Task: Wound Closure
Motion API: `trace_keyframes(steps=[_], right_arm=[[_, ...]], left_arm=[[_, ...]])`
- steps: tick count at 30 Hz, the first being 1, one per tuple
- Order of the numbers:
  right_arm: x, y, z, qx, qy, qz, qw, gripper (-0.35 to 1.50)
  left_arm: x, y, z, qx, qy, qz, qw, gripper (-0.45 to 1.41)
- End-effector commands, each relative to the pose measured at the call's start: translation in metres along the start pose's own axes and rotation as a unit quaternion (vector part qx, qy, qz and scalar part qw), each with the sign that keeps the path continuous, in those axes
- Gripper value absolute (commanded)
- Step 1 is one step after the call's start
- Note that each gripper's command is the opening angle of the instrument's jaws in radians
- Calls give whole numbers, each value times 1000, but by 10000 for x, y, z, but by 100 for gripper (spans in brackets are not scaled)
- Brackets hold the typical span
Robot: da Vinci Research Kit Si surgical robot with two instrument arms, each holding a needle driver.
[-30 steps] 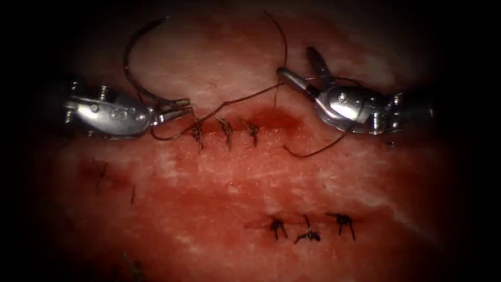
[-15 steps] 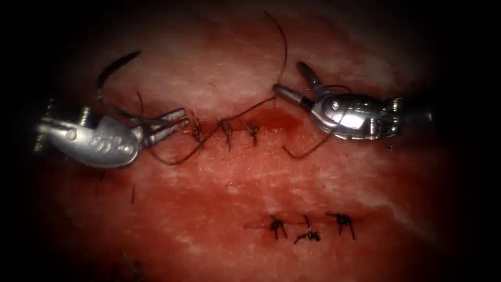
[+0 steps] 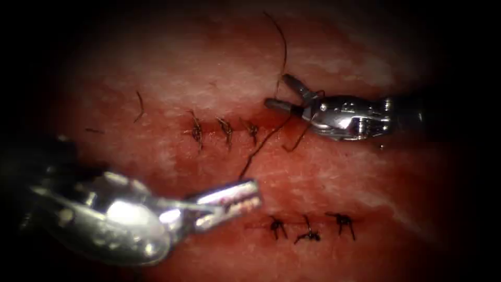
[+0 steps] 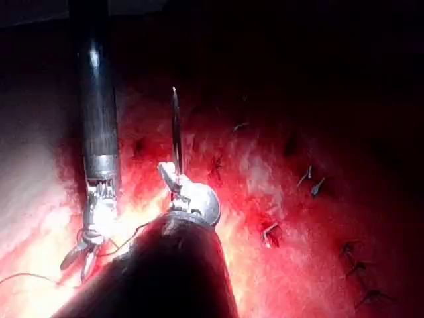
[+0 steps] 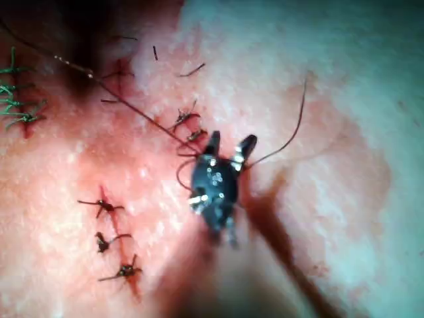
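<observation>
Endoscope view: the left tool [image 3: 237, 198] lies low over the tissue [image 3: 313, 172], jaws closed on the needle, its thread [image 3: 261, 146] running up toward the stitched cut [image 3: 224, 128]. The right tool [image 3: 284, 94], jaws wide, holds nothing.

Left wrist view: the left tool [image 4: 173, 180] grips the needle [image 4: 176, 136] near one end, clear of the tissue.

Right wrist view: the right tool [image 5: 228, 147] stands open beside the thread.

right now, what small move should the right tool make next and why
Probably close the right tool on the thread: its jaws are open beside the strand, which runs from the cut toward the left tool, holding the needle clear of the tissue.
</observation>
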Motion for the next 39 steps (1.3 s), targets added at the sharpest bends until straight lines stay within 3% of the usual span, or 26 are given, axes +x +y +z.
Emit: trace_keyframes(steps=[1, 10, 11, 13, 14, 16, 18, 21, 27, 31, 34, 39], right_arm=[[-11, -20, 16, 27, -16, -11, 999, 47], [-26, -53, 34, 106, -34, -41, 993, 34], [-24, -58, 35, 118, -32, -46, 991, 31], [-23, -61, 35, 126, -31, -49, 990, 31], [-22, -69, 34, 146, -28, -57, 987, 29], [-20, -76, 35, 164, -22, -64, 984, 25], [-19, -77, 36, 170, -20, -63, 983, 25], [-8, -88, 34, 196, 11, -60, 979, 24], [2, -95, 32, 208, 32, -56, 976, 24], [3, -99, 36, 212, 32, -55, 975, 24], [5, -101, 41, 214, 30, -47, 975, 24], [6, -105, 48, 213, 31, -47, 975, 25]], left_arm=[[12, 1, 23, -21, 29, -6, 999, -45], [17, -51, 64, -57, 71, -43, 995, -45], [9, -73, 72, -61, 76, -54, 994, -45], [5, -82, 75, -62, 77, -57, 993, -45], [-12, -112, 87, -69, 83, -70, 992, -45], [-34, -132, 101, -78, 88, -98, 988, -45], [-41, -136, 106, -81, 88, -106, 987, -45], [-90, -142, 127, -100, 87, -144, 981, -45], [-136, -141, 147, -112, 83, -179, 974, -45], [-142, -135, 167, -110, 76, -201, 970, -45], [-133, -126, 177, -112, 74, -232, 963, -45], [-113, -118, 181, -112, 75, -234, 963, -45]])
